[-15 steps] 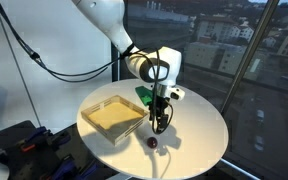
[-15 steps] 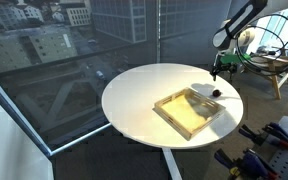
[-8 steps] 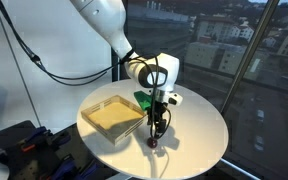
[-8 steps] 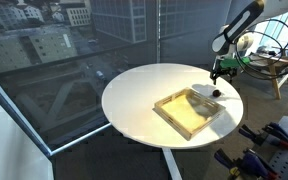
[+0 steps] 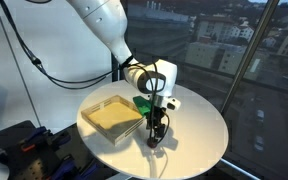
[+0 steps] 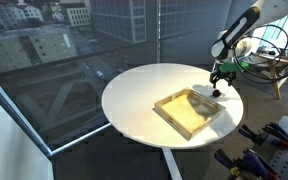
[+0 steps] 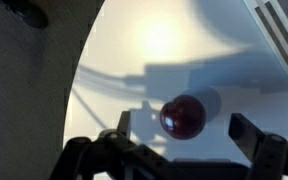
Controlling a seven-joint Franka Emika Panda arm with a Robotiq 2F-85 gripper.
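Note:
A small dark red ball (image 7: 183, 116) lies on the round white table (image 5: 199, 130). In the wrist view it sits between my spread fingers, about midway, touching neither. My gripper (image 7: 181, 128) is open and empty, just above the table. In an exterior view the gripper (image 5: 156, 137) hangs straight down over the ball (image 5: 153, 144), next to the wooden tray (image 5: 112, 116). It also shows in an exterior view (image 6: 218, 88) at the table's far edge, where the ball (image 6: 216, 93) is a dark spot beside the tray (image 6: 189, 111).
A shallow, empty wooden tray lies on the table beside the gripper. A green object (image 5: 142, 101) sits behind the gripper. The table edge (image 7: 79, 80) runs close on the left in the wrist view. Window glass stands behind, and clutter (image 6: 274, 135) lies on the floor.
My gripper has moved down over the dark red ball, from a little above it to close over the table. The ball has not moved.

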